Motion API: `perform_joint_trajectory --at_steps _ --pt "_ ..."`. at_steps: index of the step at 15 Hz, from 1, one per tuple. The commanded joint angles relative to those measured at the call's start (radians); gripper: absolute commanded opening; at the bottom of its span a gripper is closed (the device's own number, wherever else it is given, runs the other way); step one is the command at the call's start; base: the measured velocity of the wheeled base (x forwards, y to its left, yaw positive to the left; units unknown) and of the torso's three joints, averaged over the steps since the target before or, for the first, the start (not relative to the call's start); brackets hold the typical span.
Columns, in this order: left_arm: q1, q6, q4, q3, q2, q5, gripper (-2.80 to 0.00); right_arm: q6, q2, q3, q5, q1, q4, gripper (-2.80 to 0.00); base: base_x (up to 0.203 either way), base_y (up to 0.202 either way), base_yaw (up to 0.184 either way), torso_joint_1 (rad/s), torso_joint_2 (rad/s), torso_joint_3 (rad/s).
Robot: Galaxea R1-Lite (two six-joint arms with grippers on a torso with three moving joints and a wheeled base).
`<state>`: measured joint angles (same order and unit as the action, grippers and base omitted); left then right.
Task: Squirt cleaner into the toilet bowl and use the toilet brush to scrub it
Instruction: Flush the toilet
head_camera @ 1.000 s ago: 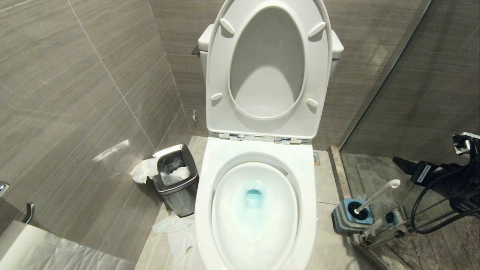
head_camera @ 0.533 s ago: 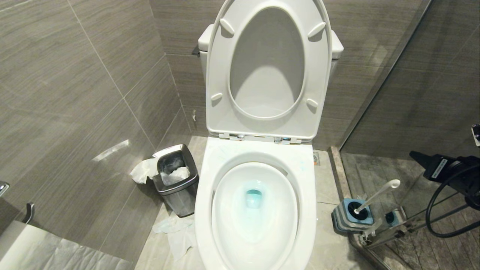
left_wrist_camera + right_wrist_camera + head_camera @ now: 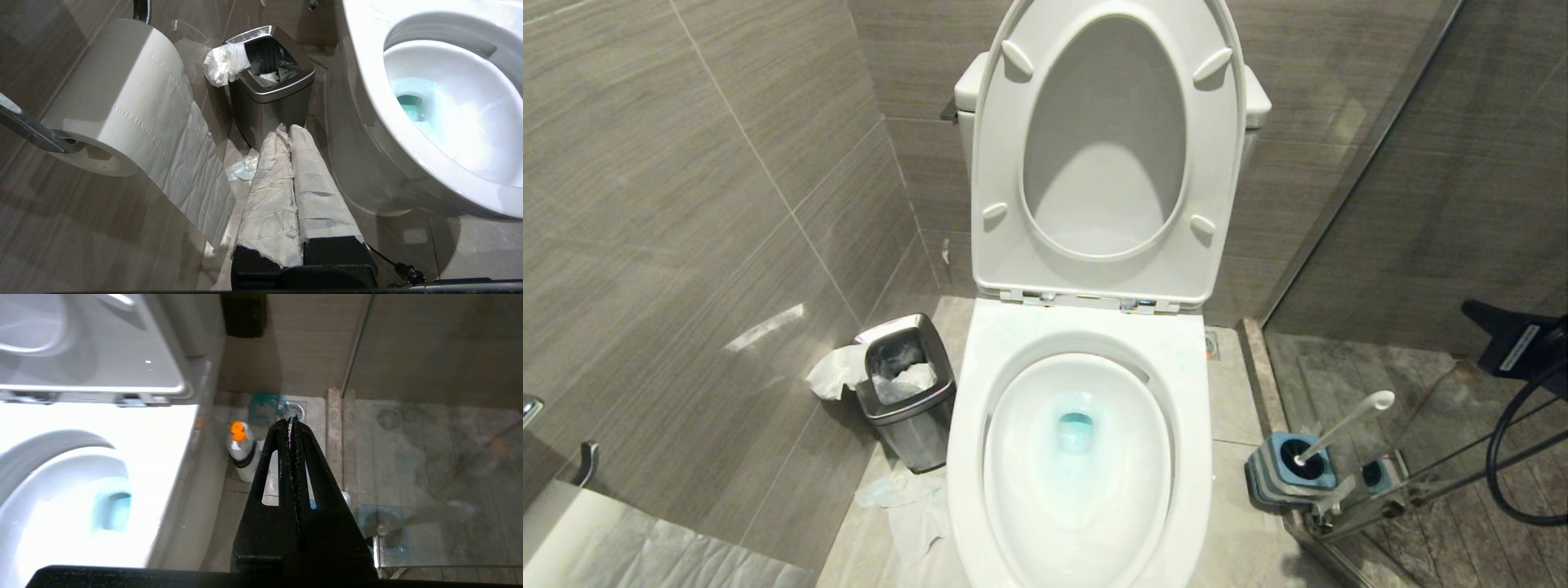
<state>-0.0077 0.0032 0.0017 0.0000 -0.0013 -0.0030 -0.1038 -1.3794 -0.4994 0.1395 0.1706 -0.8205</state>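
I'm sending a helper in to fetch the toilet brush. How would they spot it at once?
Start at the large white ceramic toilet bowl. On the floor to its right, against the glass partition, sits a squat square blue-topped holder. The toilet brush is the long white plastic handle with a rounded tip slanting out of it, unlike the square steel waste bin on the bowl's other side.

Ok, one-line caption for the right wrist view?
Right gripper, jaws shut and empty, hangs over the floor beside the toilet bowl, above a white bottle with an orange cap.
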Motion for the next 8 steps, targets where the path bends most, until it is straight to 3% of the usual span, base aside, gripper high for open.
perform_joint_trajectory --at_steps 1,8 --pt "0.000 0.000 0.000 0.000 0.001 0.000 -2.80 0.003 0.102 0.004 0.017 -0.002 0.028 -2.80 0.000 0.000 0.000 0.000 0.00 0.000" --pt "0.000 0.000 0.000 0.000 0.001 0.000 -2.80 0.123 0.510 0.130 0.086 -0.016 0.305 -2.80 0.000 0.000 0.000 0.000 0.00 0.000"
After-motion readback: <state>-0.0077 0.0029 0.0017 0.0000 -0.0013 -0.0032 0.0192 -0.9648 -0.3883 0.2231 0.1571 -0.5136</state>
